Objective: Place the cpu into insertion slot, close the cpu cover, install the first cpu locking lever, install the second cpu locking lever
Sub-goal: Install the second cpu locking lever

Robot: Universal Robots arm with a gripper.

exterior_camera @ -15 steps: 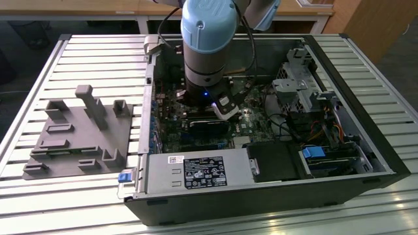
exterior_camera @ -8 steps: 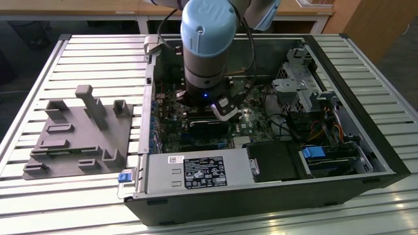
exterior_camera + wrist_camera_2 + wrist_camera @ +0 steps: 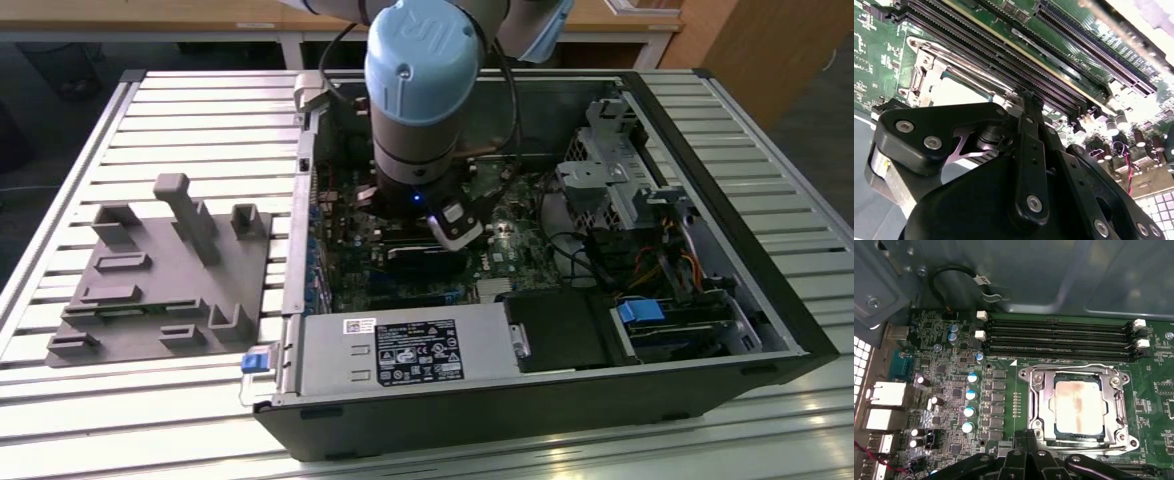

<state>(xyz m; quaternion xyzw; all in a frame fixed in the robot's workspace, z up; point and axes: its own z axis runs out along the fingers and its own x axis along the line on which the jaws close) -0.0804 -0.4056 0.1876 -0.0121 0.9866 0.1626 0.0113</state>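
Note:
The cpu (image 3: 1078,407), a silver square with a brownish smear on its face, lies flat in the insertion slot, whose dark rim (image 3: 1056,429) peeks out around it. The cpu cover (image 3: 1040,400), a shiny metal frame, lies down over the chip's edges. One thin wire lever (image 3: 1069,368) runs along the cover's side by the memory slots. A second metal bar (image 3: 1089,444) runs along the side nearest my gripper. My gripper (image 3: 1026,434) is shut and empty, with its tips just off the cover's corner. In the second wrist view the gripper (image 3: 1026,97) hangs over the chip (image 3: 954,90). The exterior view shows the gripper (image 3: 454,228) low inside the case.
Long black memory slots (image 3: 1059,337) lie beside the socket, and capacitors (image 3: 970,395) and rear ports (image 3: 884,395) on its other side. A looped black cable (image 3: 954,275) hangs on the case wall. Power supply (image 3: 400,350) and drive cage (image 3: 627,180) crowd the case. A grey fixture (image 3: 160,270) stands at the exterior view's left.

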